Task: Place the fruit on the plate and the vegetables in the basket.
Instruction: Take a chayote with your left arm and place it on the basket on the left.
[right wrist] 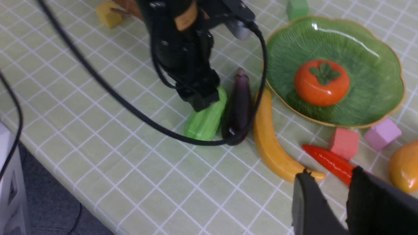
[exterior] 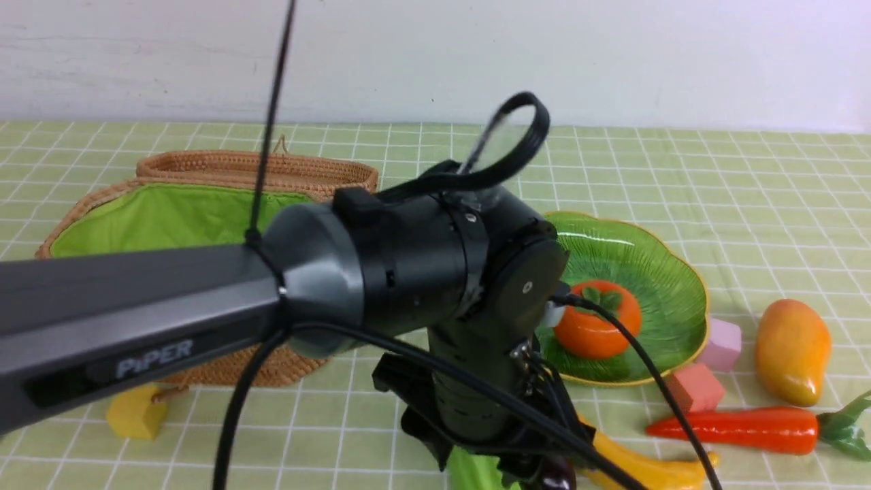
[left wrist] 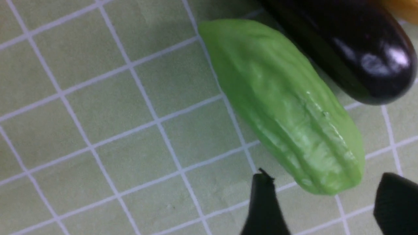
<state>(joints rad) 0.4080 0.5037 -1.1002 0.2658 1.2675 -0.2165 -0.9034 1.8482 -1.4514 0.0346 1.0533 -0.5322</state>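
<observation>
My left gripper [left wrist: 325,182] is open, its jaws on either side of the near tip of the ridged green cucumber [left wrist: 284,104], which lies on the cloth. The dark purple eggplant [left wrist: 352,49] lies right beside the cucumber. In the right wrist view the left gripper [right wrist: 202,98] stands over the cucumber [right wrist: 205,122], with the eggplant [right wrist: 240,104] and the banana [right wrist: 274,143] alongside. The persimmon [exterior: 597,318] sits on the green plate [exterior: 653,258]. The carrot [exterior: 742,429] and the mango [exterior: 793,350] lie on the cloth to the right. My right gripper [right wrist: 329,173] is slightly open and empty, held high. The radish is out of view.
The wicker basket [exterior: 170,218] stands open at the back left, partly behind my left arm [exterior: 170,306]. A yellow cube [exterior: 136,412] lies before it. A pink cube [exterior: 721,344] and a red cube [exterior: 694,388] lie by the plate. A green cube [right wrist: 297,8] lies beyond the plate. The table's front edge [right wrist: 65,195] is near.
</observation>
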